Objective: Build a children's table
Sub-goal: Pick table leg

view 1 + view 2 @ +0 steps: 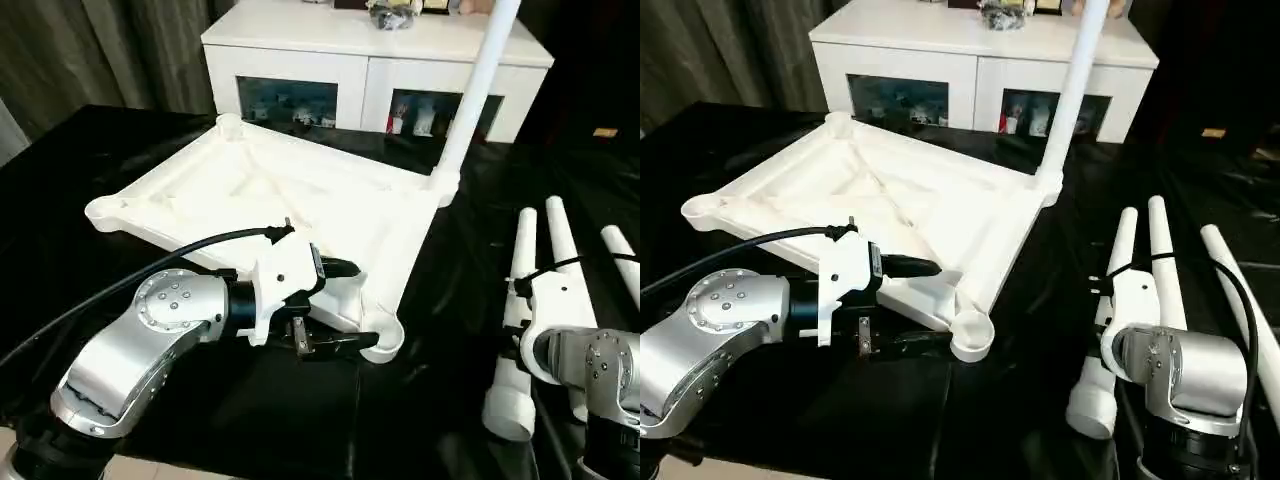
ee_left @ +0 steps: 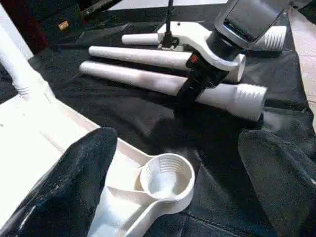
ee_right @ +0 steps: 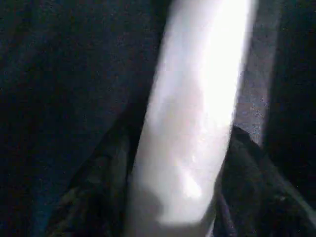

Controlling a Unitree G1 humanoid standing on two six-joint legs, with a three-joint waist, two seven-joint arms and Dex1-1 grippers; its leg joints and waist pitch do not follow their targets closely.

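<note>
R tool (image 2: 190,91) straddles a loose leg (image 2: 168,81) lying on the worktop (image 1: 440,330); fingers sit either side of the tube, but whether they've clamped yet, can't tell. L tool (image 1: 335,305) stands wide apart, one finger above and one below the top (image 1: 300,200) edge, just beside the near socket (image 1: 385,340), not pinching it. Top lies ribs-up w/ one leg (image 1: 475,90) already upright in the far R corner; two more legs lie beside the straddled one.

To do the step well, probably: squeeze square across the tube, mid-length, lift w/o knocking neighbours, threaded end toward the socket; L should steady the top first.

L wrist view shows socket threads and R tool over the leg; eye views hide that contact behind the forearm. R wrist view shows the tube close between the fingers.
</note>
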